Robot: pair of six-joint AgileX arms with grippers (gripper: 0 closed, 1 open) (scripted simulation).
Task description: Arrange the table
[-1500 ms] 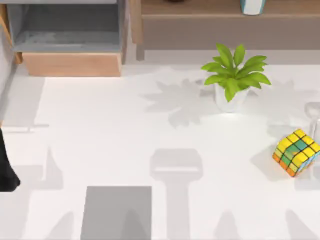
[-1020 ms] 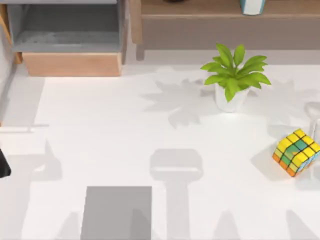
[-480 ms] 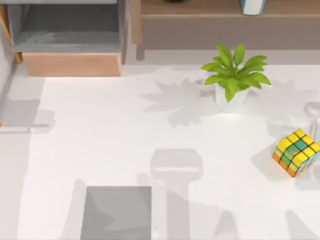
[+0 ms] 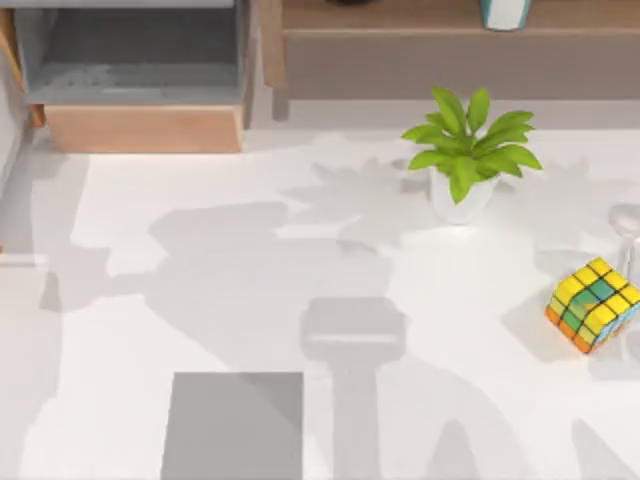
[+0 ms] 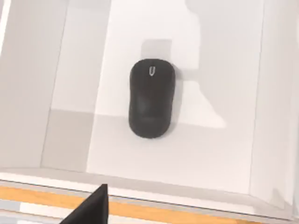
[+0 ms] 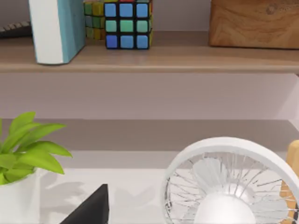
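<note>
Matte black plastic, rounded and low: that is the mouse [image 5: 151, 98], lying flat inside an open white drawer [image 4: 200, 300] straight beneath the left tool [image 5: 91, 212] and well apart from it. Of that tool I am seeing just a dark wedge, so I cannot tell whether it is spread or pressed together. To my eye the arm is lining itself up above the mouse, and the pick is not yet begun.

The next move, I am guessing, is calling for a straight drop with the tool turned across the narrow width of the mouse. The shell is looking smooth and curved, so a grip low on its sides should be holding better than one near the domed top. The flat grey mat [image 4: 233, 425] on the surface seems the likely place for it.

The right tool [image 6: 91, 210] is hanging idle, facing the back shelf [image 6: 149, 60]; again I cannot tell its state. Just ahead of it a round white fan [image 6: 229, 186] with a thin wire grille is standing, and off to one side a leafy green plant [image 6: 23, 154] in a white pot. A glossy, many-coloured puzzle cube [image 4: 593, 305] is sitting tilted on the surface near the fan.
</note>
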